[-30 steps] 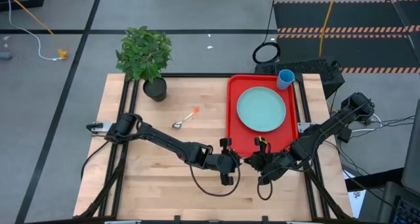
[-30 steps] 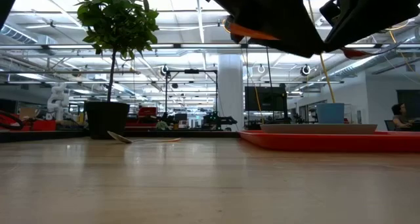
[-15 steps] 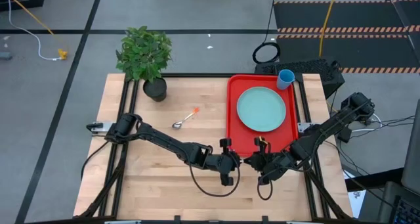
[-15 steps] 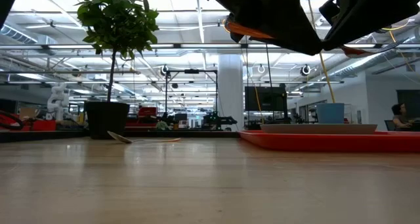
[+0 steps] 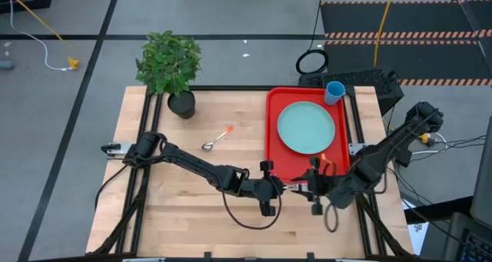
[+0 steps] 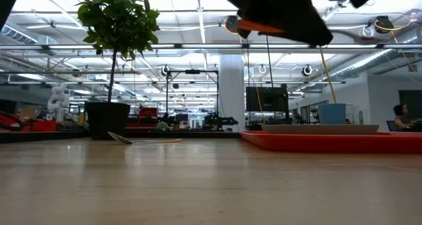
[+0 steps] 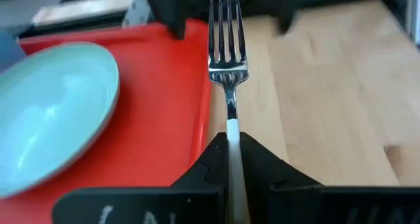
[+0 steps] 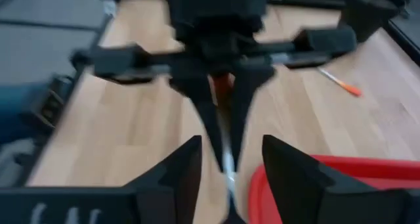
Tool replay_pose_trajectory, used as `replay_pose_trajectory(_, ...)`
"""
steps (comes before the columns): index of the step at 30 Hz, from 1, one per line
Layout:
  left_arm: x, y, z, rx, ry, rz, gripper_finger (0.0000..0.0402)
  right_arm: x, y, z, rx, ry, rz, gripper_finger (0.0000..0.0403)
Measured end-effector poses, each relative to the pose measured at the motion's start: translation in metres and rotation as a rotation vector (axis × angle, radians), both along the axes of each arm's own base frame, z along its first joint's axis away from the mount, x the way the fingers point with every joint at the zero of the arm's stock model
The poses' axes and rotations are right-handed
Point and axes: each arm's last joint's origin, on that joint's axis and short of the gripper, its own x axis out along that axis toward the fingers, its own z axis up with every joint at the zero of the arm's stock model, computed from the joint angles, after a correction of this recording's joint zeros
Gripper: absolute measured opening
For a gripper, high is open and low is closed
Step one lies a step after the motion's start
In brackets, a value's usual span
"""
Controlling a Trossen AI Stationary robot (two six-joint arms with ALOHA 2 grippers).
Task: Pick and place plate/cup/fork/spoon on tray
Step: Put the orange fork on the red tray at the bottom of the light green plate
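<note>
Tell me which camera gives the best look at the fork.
The left wrist view: the fork fills the frame, tines forward, clamped in the left tool at the tray edge. The high view shows only a sliver of it, the right wrist view a blurred strip, and the low view barely anything.

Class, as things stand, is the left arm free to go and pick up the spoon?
Probably not yet: the left gripper is shut on the fork. The spoon itself lies unobstructed on the table.
</note>
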Motion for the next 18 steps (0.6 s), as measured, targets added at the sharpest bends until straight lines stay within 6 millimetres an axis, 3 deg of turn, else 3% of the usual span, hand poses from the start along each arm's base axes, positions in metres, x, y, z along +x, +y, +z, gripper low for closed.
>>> replay_pose_trajectory(11,0.013,0.03,0.007,0.01,-0.066,-0.015,0.0022,-0.031,-0.004,0.032,-0.054,-0.196,-0.04,0.0169)
replay_pose_trajectory(14,0.02,0.036,0.004,0.01,-0.108,-0.057,0.0016,-0.036,-0.009,0.038,-0.097,-0.226,-0.048,0.0169)
replay_pose_trajectory(18,0.032,0.05,-0.015,0.011,-0.135,-0.069,0.0026,-0.039,-0.015,0.044,-0.146,-0.245,-0.029,0.0169)
